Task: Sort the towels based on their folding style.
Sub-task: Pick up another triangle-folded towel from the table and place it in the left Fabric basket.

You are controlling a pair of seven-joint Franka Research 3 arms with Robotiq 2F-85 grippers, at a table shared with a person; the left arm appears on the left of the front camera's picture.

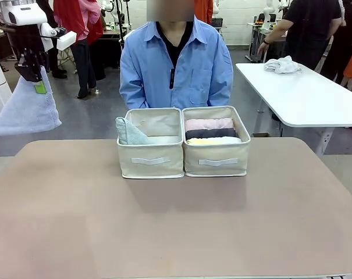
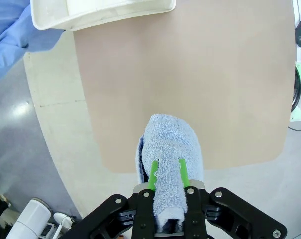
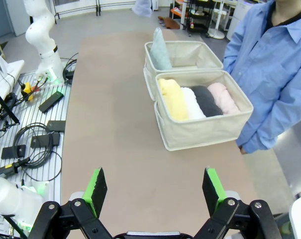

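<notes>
Inside two bins (image 1: 216, 165) lie four rolls (image 3: 190, 102) and one cone (image 1: 129, 132); left pincer (image 2: 167, 174) grips another cone (image 1: 27, 110), right pincer (image 3: 155, 191) gapes.

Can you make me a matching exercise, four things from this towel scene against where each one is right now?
Things:
1. lavender-blue cone towel
2. pale grey-green cone towel
3. yellow rolled towel
4. right gripper

Places or states:
A. in the bin beside the white roll
B. open over the table, holding nothing
C. hanging from the left gripper
D. propped in the bin without the rolled towels

Pairs: 1-C, 2-D, 3-A, 4-B
</notes>
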